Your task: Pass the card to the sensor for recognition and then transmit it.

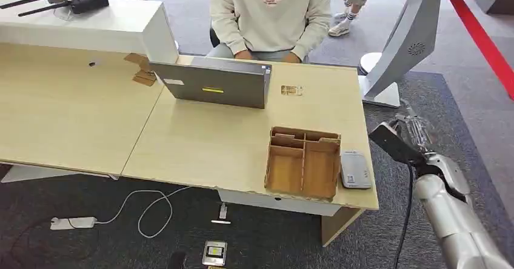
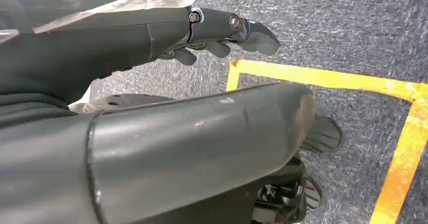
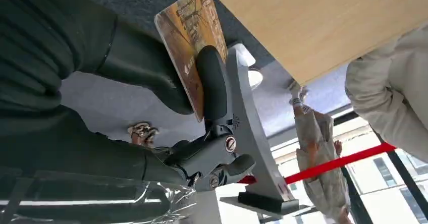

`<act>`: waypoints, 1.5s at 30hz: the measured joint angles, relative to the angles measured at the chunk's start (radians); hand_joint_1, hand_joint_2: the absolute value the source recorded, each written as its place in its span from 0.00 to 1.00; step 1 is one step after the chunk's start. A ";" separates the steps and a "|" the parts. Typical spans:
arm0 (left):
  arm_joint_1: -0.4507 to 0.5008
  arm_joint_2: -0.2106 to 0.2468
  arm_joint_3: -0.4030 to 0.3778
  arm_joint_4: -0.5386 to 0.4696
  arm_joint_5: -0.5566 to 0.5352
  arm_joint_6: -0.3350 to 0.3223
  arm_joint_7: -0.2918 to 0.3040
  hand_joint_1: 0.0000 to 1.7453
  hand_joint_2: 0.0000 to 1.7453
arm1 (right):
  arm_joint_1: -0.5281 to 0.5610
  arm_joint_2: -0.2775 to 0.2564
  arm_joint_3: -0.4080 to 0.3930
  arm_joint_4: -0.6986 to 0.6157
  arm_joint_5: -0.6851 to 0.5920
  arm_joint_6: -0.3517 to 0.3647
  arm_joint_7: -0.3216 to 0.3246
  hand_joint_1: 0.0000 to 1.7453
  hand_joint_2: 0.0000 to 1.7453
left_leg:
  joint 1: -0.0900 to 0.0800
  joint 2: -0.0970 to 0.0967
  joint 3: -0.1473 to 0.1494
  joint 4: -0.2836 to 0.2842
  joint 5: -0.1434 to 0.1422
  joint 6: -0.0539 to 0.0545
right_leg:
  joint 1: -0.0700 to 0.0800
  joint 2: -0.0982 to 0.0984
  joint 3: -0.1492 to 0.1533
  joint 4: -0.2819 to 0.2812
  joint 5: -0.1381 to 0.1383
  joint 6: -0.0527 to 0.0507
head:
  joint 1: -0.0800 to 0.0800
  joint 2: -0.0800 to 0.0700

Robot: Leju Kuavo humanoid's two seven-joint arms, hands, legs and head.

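My right hand (image 1: 407, 137) hangs off the table's right edge, just beyond the desk corner, and pinches a card (image 1: 390, 142). In the right wrist view the card (image 3: 193, 37) is orange-gold with printed artwork, held between the thick thumb and a dark finger of the hand (image 3: 151, 77). The sensor, a small grey card reader (image 1: 355, 169), lies flat on the table's front right corner, to the left of the held card. My left hand (image 2: 217, 30) hangs over the carpet with loosely bent fingers and holds nothing.
A brown cardboard organiser (image 1: 303, 160) stands right beside the reader. A second small card (image 1: 291, 90) lies near the grey laptop (image 1: 212, 84). A person in a cream sweater (image 1: 270, 14) sits behind the table. A white machine base (image 1: 394, 51) stands at the right.
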 joint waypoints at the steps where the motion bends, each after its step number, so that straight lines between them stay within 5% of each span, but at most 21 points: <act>1: 0.000 -0.001 0.000 0.000 0.003 -0.001 0.000 0.00 0.00 | 0.004 -0.002 0.001 0.001 -0.001 0.007 0.000 1.00 1.00 | 0.000 0.000 0.000 0.000 0.000 0.000 | 0.000 0.000 0.000 0.000 0.000 0.000 | -0.001 0.000; 17: -0.003 -0.002 0.000 0.000 0.004 -0.024 -0.001 0.00 0.00 | 0.084 -0.008 0.035 -0.074 -0.031 0.193 0.076 1.00 1.00 | 0.000 0.000 0.000 0.000 0.000 0.000 | 0.000 0.000 0.000 0.000 0.000 0.000 | 0.000 0.000; 45: -0.003 0.005 0.000 -0.001 -0.035 -0.008 -0.043 0.00 0.00 | 0.107 0.048 0.104 -0.114 -0.005 0.187 0.084 1.00 1.00 | 0.000 0.000 0.000 0.000 0.000 0.000 | 0.000 0.000 0.000 0.000 0.000 0.000 | 0.000 0.000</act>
